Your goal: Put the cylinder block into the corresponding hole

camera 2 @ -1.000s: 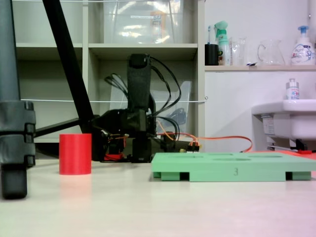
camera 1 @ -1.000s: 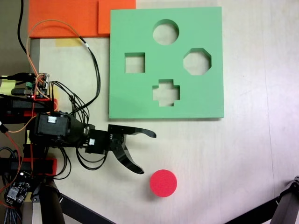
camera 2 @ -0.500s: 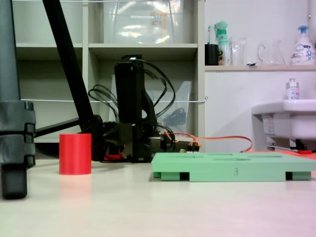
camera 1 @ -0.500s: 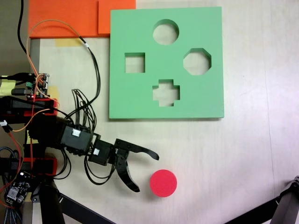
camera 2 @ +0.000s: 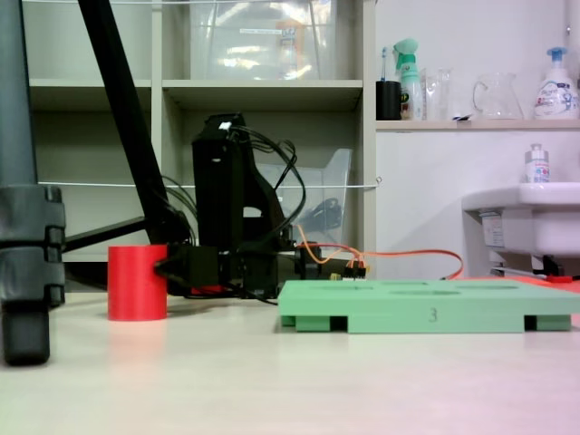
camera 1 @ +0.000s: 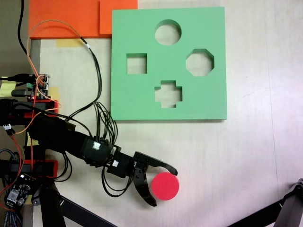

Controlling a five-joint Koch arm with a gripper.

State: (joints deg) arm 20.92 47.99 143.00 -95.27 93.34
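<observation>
The red cylinder block stands upright on the pale table, below the green foam board; the low side view shows the cylinder left of the board. My gripper is open, its black fingers spread around the cylinder's left side, one fingertip by its top edge and the other below it. From the side, the gripper reaches the cylinder low down. The circular hole lies at the board's far top, with the octagonal, square and cross cutouts nearer.
Orange foam sheets lie at the top left beside the board. The arm's base, wires and circuit boards crowd the left edge. Black tripod legs cross the bottom corners. Bare table spreads right of the board.
The arm has stretched down and to the right, and the open gripper has travelled from well left of the cylinder to straddling it. The cylinder and board have stayed put.
</observation>
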